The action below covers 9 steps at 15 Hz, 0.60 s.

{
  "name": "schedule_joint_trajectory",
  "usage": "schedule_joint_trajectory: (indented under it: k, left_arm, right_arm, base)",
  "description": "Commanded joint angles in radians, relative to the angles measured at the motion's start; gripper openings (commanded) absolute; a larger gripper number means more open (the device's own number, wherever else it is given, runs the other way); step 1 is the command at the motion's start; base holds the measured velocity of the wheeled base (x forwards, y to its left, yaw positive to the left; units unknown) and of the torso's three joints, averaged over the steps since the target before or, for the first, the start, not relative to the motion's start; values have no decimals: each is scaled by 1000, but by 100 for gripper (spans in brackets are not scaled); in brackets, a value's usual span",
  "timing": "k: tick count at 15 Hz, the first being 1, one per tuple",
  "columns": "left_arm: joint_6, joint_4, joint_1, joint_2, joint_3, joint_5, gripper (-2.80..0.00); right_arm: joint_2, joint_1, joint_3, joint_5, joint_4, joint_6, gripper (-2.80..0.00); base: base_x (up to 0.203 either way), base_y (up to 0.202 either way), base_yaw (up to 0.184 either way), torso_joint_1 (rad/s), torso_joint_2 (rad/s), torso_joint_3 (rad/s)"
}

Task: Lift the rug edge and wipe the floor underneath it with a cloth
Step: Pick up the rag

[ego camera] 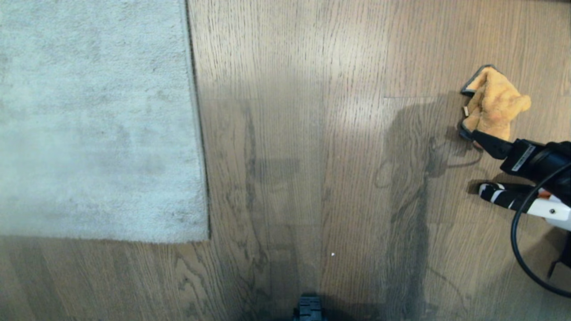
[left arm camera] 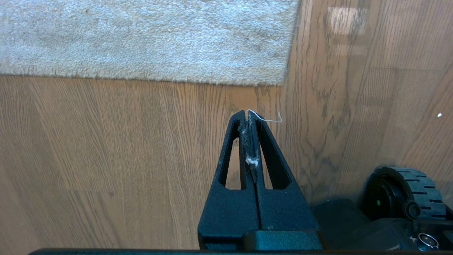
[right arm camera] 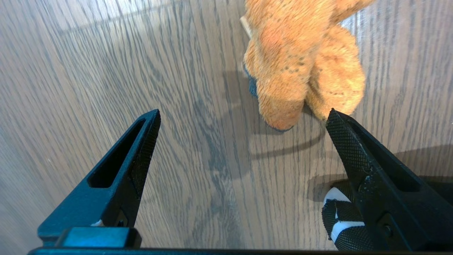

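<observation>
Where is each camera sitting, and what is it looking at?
Head view: up on the robot's head, looking down at the floor, the rug and the cloth; the right pincer and the base show.
Left wrist view: behind the shut left pincer, facing the rug's corner; a wheel shows.
Right wrist view: behind the open right pincer, facing the cloth.
Shared: head and left wrist both see the rug's corner.

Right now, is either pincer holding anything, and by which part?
Nothing is held. The right pincer is open beside the cloth; the left pincer is shut on nothing.
</observation>
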Motion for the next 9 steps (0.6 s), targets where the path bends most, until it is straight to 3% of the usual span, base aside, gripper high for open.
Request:
schedule_joint_trajectory:
  k: [1, 5, 9]
  left_arm:
    - [-1, 1, 0, 0, 0, 0, -280]
    - [-1, 1, 0, 0, 0, 0, -280]
    - [-1, 1, 0, 0, 0, 0, -280]
  right_arm:
    - [22, -2, -7, 1, -7, -14, 0]
    - [52, -2, -8, 1, -9, -19, 0]
    - [111, -2, -37, 1, -114, -18, 0]
  base:
    - [0, 0, 0, 0, 0, 0]
    - [0, 0, 0, 0, 0, 0]
    - [0, 0, 0, 0, 0, 0]
